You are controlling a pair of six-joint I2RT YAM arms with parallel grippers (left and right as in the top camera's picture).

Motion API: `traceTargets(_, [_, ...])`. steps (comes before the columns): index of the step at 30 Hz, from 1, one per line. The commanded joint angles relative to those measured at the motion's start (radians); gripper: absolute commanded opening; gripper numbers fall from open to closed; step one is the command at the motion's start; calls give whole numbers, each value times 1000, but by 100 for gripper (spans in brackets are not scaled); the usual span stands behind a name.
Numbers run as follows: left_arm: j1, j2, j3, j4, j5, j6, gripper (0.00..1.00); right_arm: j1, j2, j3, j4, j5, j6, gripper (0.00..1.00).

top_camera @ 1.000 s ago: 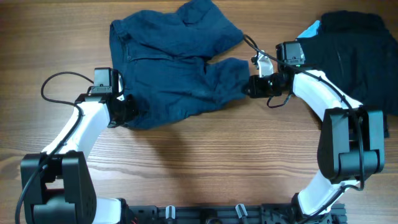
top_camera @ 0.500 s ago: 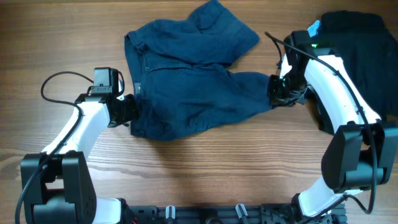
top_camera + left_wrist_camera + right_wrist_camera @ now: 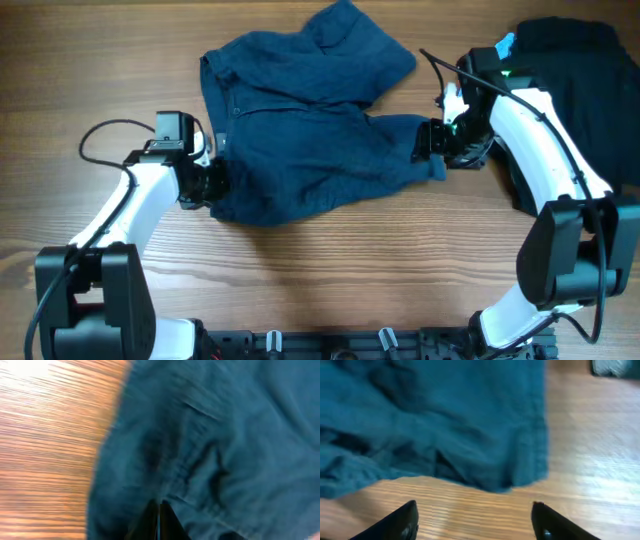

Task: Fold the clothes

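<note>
Right now the navy-blue shorts (image 3: 310, 140) lie spread across the middle of the wooden table (image 3: 320, 270), waistband toward the left and the two legs reaching toward the right, one folded up toward the far edge. The left gripper (image 3: 212, 183) sits at the near left corner of the shorts. In the left wrist view its jaws are pressed together with the blue cloth (image 3: 225, 435) bunched around the tips, but it holds no fabric. The right gripper (image 3: 428, 140) is at the hem of the nearer leg. From its wrist camera the two fingers (image 3: 405, 522) stand wide apart over bare wood, and the hem (image 3: 520, 460) lies flat just ahead of them, held by neither. A black garment (image 3: 570, 70) with a pale blue patch sits at the far right corner, apart from the shorts.
</note>
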State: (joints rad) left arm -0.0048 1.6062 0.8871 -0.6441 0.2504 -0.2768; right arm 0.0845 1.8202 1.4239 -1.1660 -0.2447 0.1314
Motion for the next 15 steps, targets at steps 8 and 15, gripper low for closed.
traceTargets(8, [-72, -3, -6, 32, 44, 90, 4, 122, -10, -117, 241, -72, 37, 4])
traceTargets(15, [-72, -2, -57, 123, 44, 90, 4, 211, 8, -172, 344, -72, 70, 4])
